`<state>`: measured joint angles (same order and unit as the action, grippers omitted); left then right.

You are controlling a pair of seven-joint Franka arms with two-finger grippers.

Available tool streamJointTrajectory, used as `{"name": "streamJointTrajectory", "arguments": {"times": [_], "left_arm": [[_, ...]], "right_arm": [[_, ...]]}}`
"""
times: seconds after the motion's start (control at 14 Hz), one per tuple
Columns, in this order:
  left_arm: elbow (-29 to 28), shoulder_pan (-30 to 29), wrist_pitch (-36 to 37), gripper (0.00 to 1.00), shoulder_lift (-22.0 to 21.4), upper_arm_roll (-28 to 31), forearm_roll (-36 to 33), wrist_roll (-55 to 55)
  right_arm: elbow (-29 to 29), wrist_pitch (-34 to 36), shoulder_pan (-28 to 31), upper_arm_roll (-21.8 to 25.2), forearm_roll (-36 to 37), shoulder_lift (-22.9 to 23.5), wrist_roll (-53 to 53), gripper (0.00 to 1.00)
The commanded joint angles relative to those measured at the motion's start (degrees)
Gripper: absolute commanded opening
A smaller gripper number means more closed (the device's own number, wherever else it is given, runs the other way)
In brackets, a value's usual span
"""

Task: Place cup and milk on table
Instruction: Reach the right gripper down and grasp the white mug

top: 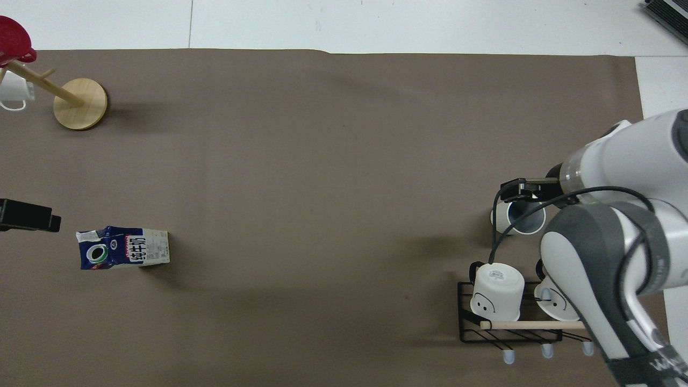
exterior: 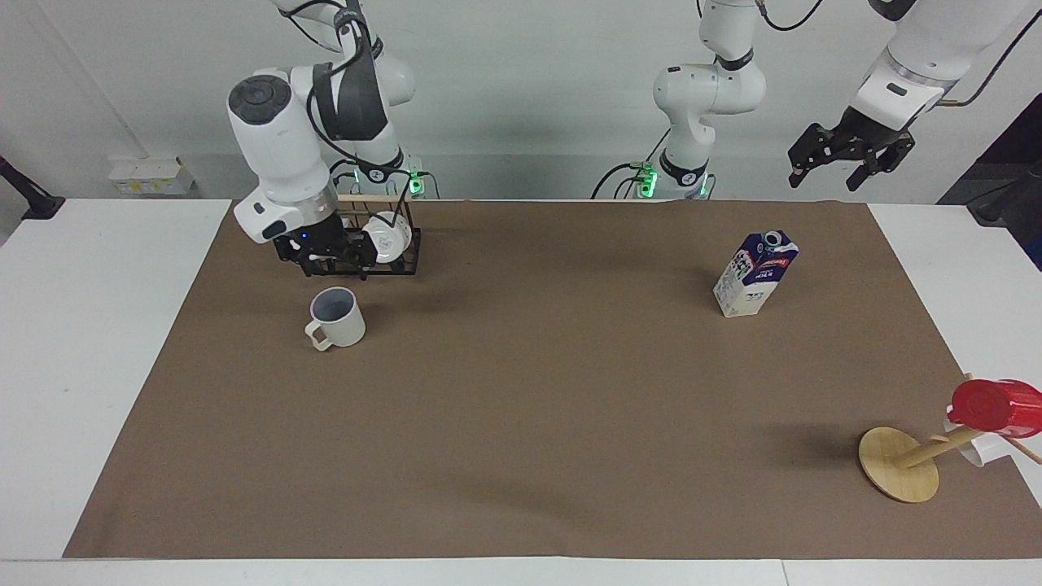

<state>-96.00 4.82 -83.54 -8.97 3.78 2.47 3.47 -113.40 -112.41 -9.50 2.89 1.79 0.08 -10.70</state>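
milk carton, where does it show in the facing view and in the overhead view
Facing view: the milk carton stands on the brown mat toward the left arm's end of the table, in the right half of the picture.
Overhead view: the milk carton is at the picture's left, cap toward the edge.
Shared landmark: the round wooden stand base, farther from the robots than the carton in both views.

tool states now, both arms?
Right tool: open, empty, hanging over the cup by the mug rack.
Left tool: open, empty, raised near the milk, waiting.
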Motion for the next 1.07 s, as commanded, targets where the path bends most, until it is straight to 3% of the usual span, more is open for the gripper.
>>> {"name": "streamJointTrajectory", "arguments": {"times": [0.0, 0.29, 0.64, 1.0], "left_arm": [[-1.91, 0.19, -1.18, 1.0, -1.67, 0.0, -0.97, 0.4], [-1.99, 0.46, -1.1, 1.0, -1.67, 0.0, -0.97, 0.4], [-2.08, 0.37, -1.01, 1.0, -1.75, 0.0, -1.06, 0.66], [-4.1, 0.37, -2.58, 1.0, -2.89, 0.0, -1.06, 0.92]], "right_arm": [[-4.27, -5.61, -0.35, 0.18, -0.64, 0.62, 4.01, 1.0], [-10.69, -12.99, -0.17, 0.18, -0.56, 1.41, 5.69, 1.0], [-14.29, -18.27, 0.27, 0.27, -0.03, 3.08, 7.79, 1.0], [-15.44, -18.98, 0.53, 0.27, 0.15, 3.43, 8.15, 0.98]]}}
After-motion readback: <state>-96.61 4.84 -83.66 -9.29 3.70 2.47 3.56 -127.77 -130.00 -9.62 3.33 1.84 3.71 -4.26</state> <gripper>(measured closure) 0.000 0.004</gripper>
